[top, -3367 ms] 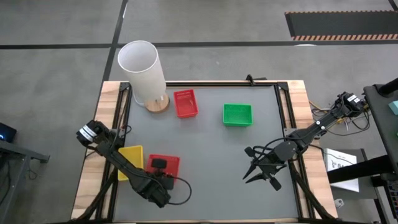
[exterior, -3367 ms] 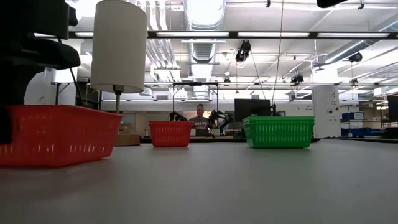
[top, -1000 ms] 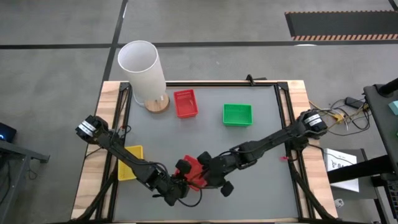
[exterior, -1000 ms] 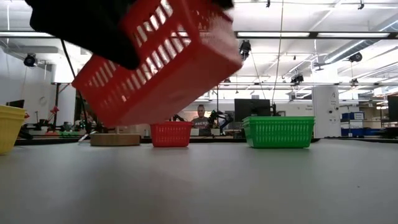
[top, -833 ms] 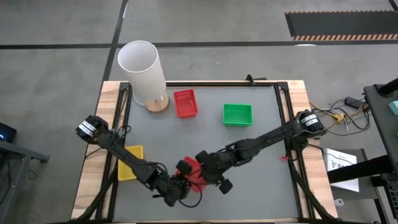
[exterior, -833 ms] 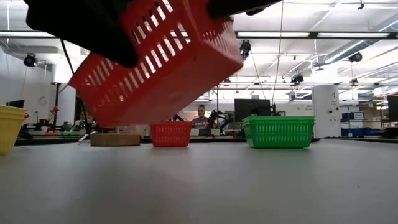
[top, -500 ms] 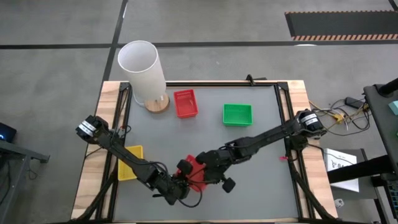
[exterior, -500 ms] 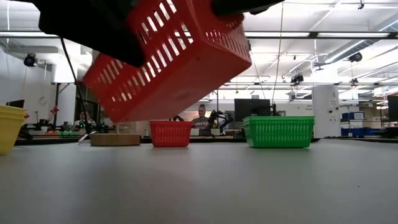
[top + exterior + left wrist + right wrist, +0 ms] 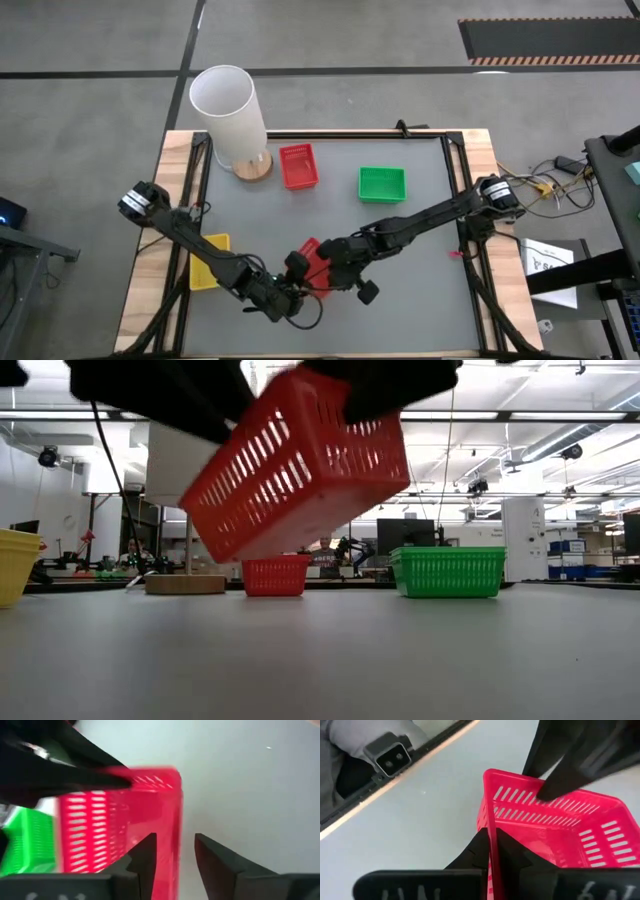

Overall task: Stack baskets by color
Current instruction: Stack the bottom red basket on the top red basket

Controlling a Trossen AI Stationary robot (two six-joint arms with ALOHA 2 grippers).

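1. Held red basket (image 9: 300, 465): lifted clear of the table (image 9: 420, 290), tilted, in the near middle of the work surface between the two arms; seen from above it shows at (image 9: 312, 262).
2. Right gripper (image 9: 492, 851): fingers pinched together on one wall of the held red basket, the wall passing between them. From above the gripper sits at (image 9: 330, 262), with its arm reaching in from the table's right edge.
3. Left gripper (image 9: 175, 852): fingers parted, one on each side of the basket's opposite wall, with a gap showing between wall and finger on one side; no firm grip is visible. From above it lies at (image 9: 290, 285), just beside the right gripper.
4. Second red basket (image 9: 298, 166): flat on the table at the far side, left of centre; also at (image 9: 274, 575).
5. Green basket (image 9: 382, 184): flat on the table, to the right of the second red basket and apart from it; also at (image 9: 448, 571).
6. Yellow basket (image 9: 208, 262): on the table near its left edge, partly covered by the left arm; one corner shows at (image 9: 14, 565).
7. White cylinder (image 9: 228, 115): upright on a round wooden base (image 9: 253, 168) at the table's far left corner, just beside the second red basket.
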